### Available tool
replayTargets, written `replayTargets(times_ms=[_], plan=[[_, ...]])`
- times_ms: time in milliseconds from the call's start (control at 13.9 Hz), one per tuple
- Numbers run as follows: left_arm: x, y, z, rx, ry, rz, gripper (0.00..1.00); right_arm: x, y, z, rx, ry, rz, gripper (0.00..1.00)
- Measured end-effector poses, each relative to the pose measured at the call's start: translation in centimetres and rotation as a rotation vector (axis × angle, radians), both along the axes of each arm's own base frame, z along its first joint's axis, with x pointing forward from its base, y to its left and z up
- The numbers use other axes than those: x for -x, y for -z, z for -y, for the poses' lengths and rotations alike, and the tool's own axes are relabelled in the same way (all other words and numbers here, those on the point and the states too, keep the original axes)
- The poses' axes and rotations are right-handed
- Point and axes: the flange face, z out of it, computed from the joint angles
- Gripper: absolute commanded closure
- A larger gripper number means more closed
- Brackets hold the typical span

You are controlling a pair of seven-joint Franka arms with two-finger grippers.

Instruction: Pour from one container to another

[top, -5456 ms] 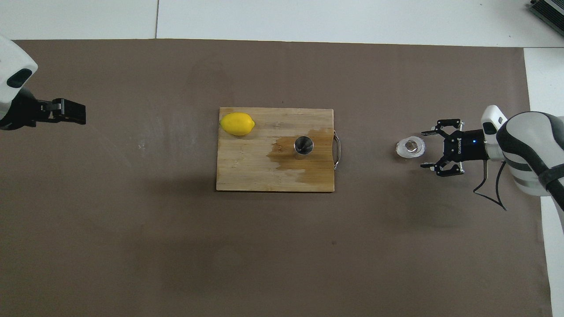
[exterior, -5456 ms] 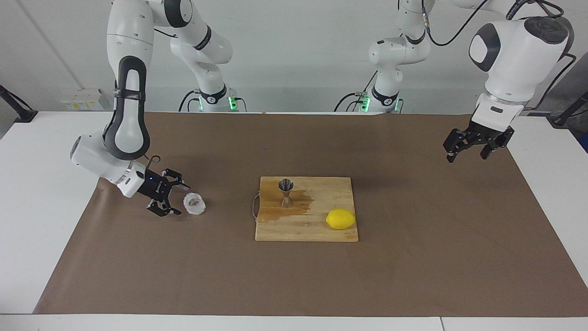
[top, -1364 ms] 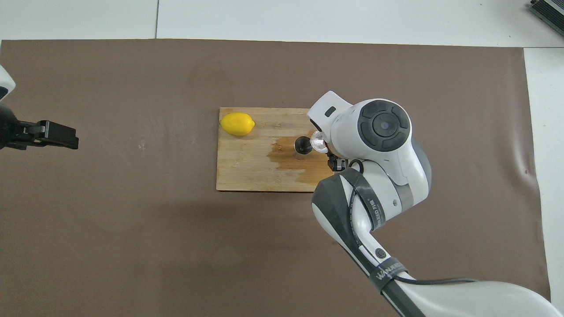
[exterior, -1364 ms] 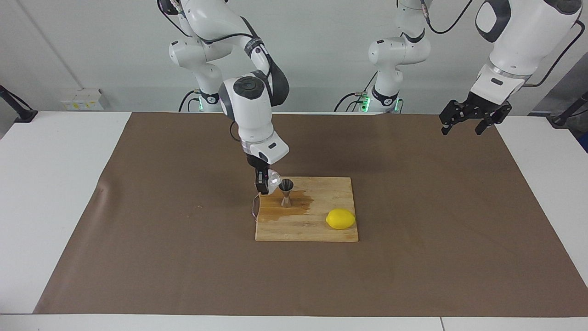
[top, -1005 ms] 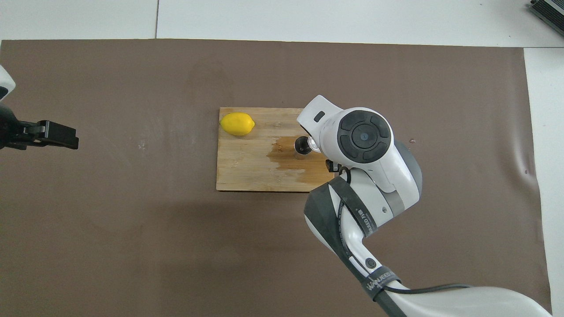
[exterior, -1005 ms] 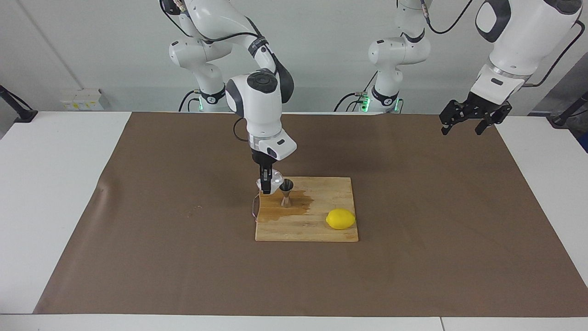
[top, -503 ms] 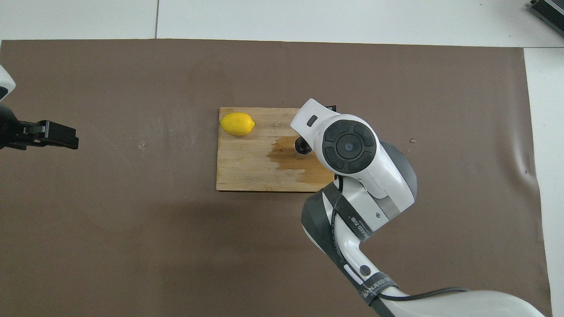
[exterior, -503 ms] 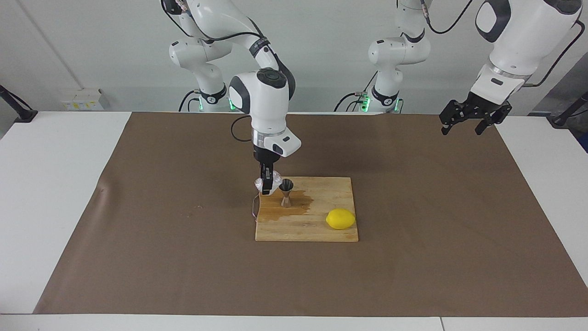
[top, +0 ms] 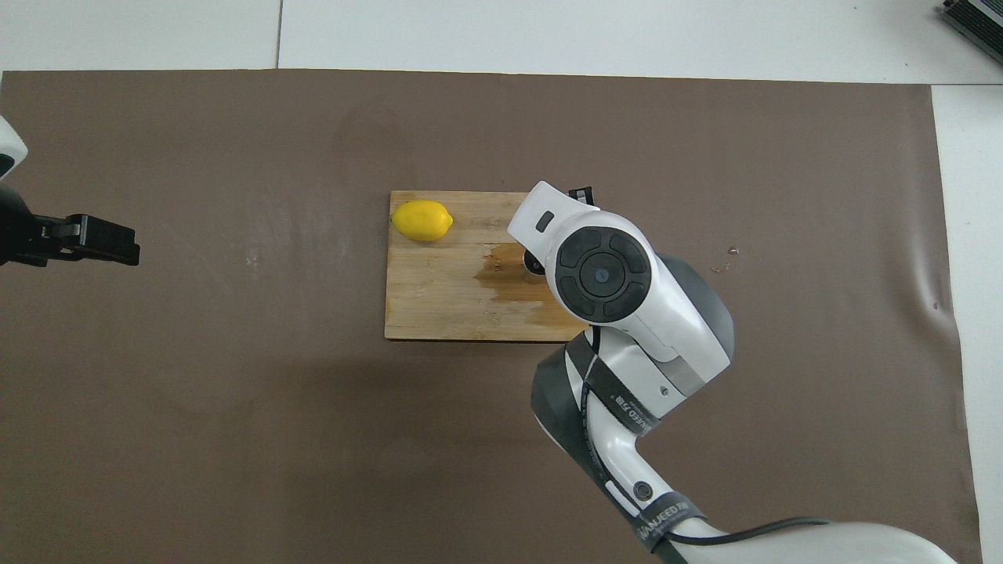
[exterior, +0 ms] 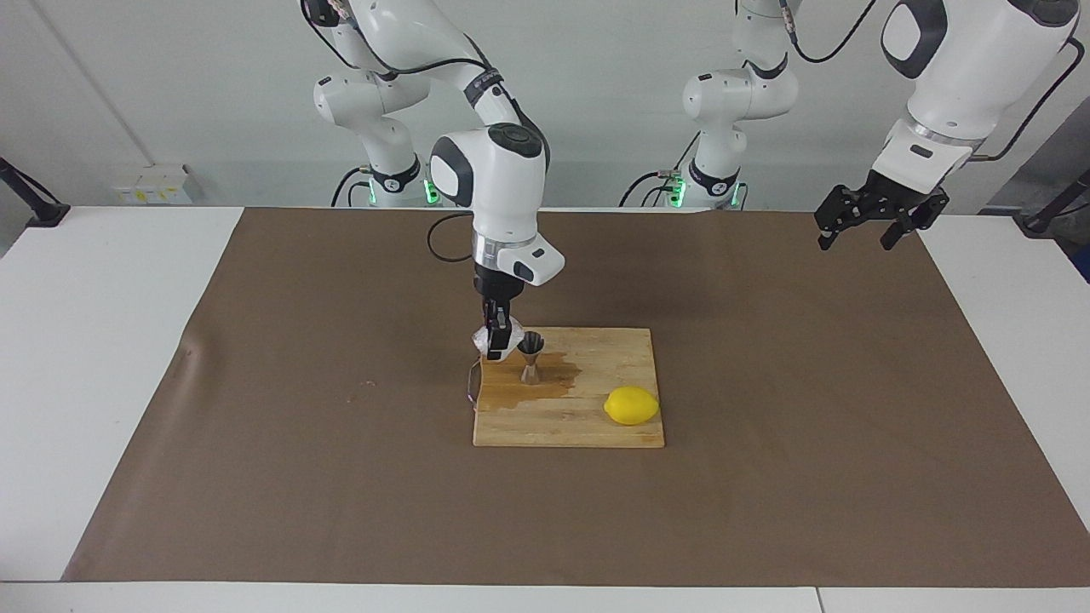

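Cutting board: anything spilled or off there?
Yes. A dark wet patch stains the cutting board around the jigger, spreading toward the handle. The lemon sits dry, apart from it.

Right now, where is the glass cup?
The glass cup is held in the right hand, just above the cutting board and beside the steel jigger, at its rim.

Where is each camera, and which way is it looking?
Facing view: high across the table, looking at the robots; both arms show, the right gripper holding the glass cup tipped beside the jigger, the left gripper waiting, open, above the table's end.
Overhead view: high above the robots' end, looking steeply down; the right arm covers the jigger, and the left gripper shows at the edge.
Both share the cutting board and the lemon, half a turn apart.
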Motion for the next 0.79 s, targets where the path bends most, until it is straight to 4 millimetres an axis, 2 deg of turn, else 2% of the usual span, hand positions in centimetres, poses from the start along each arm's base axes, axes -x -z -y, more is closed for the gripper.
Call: replayTargets(times_ms=[790], plan=[[0.01,-0.02,0.0,0.0,0.0,0.0,0.0,0.35,-0.17,-0.67,0.057,-0.047,0.032,0.54]])
